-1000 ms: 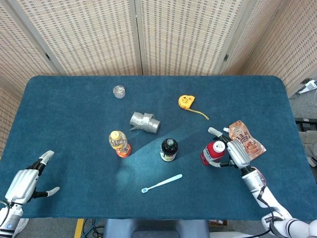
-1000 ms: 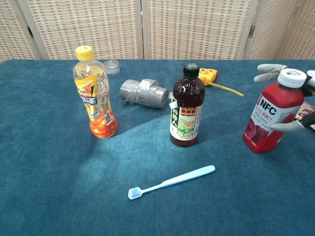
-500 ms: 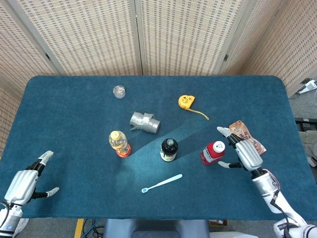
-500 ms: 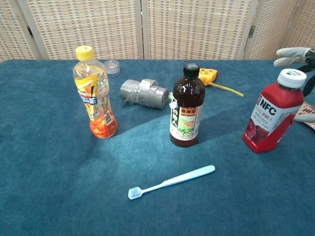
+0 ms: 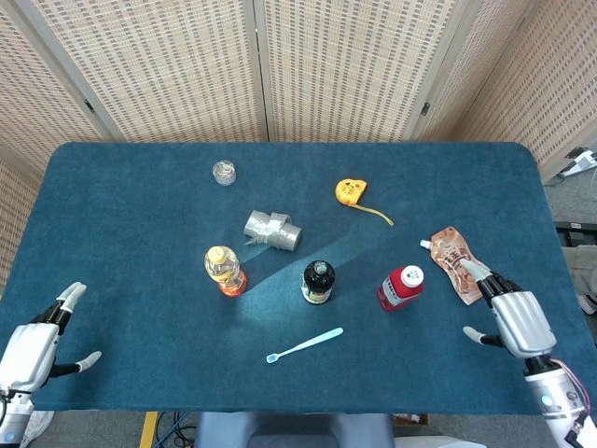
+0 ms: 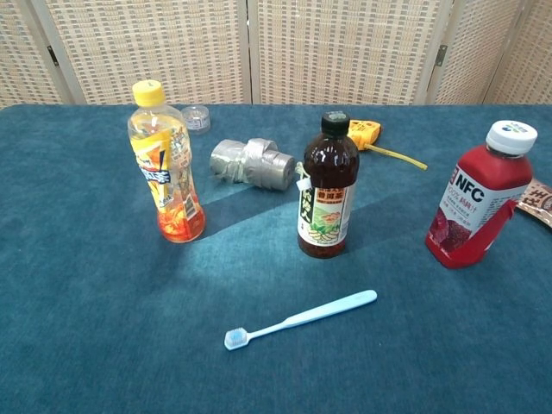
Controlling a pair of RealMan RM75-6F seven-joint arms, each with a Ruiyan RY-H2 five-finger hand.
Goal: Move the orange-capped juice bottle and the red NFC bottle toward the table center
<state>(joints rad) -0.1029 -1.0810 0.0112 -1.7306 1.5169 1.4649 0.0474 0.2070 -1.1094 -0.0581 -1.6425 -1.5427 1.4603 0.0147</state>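
Hands sit nearest: the silver left hand (image 5: 33, 350) and silver right hand (image 5: 516, 320) hover above the front table corners, fingers apart, holding nothing. Next comes the light blue plastic toothbrush (image 6: 300, 319). Farther in, the red NFC bottle with white cap (image 6: 478, 205) and the orange-capped juice bottle (image 6: 165, 164) stand upright, well apart, either side of the dark brown glass bottle (image 6: 327, 187), probably set there for the task.

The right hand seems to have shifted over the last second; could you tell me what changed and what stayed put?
The right hand let go of the NFC bottle, opened and drew back toward the table's near right edge, leaving the chest view. The left hand stayed almost in place, open as before. The NFC bottle stayed upright where it was released; the juice bottle, dark bottle and toothbrush did not move.
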